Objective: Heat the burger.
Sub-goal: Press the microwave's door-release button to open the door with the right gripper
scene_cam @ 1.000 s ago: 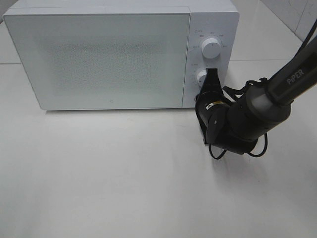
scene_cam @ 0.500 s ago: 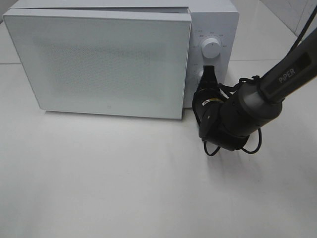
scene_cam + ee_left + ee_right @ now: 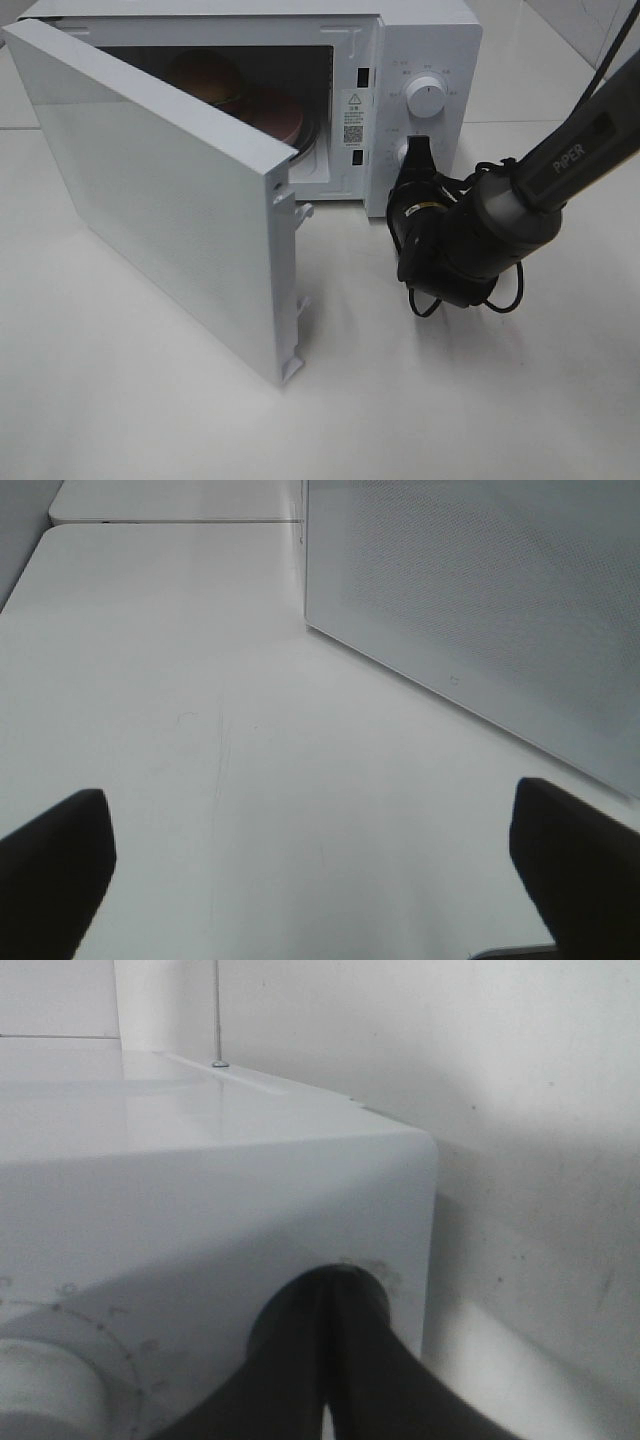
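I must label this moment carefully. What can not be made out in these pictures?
- burger: exterior high view, door and shadow hide its lower layers.
- lower knob: same view, right gripper covers most.
- panel markings: too small to read.
- left gripper: left wrist view, picture edge cuts all but fingertips.

The table (image 3: 150, 420) is white and smooth, with soft grey shadows on it. A thin line (image 3: 180, 522) runs across it near the back. Behind it stands a white wall (image 3: 520, 1060) with tiny dark specks. The light is bright.
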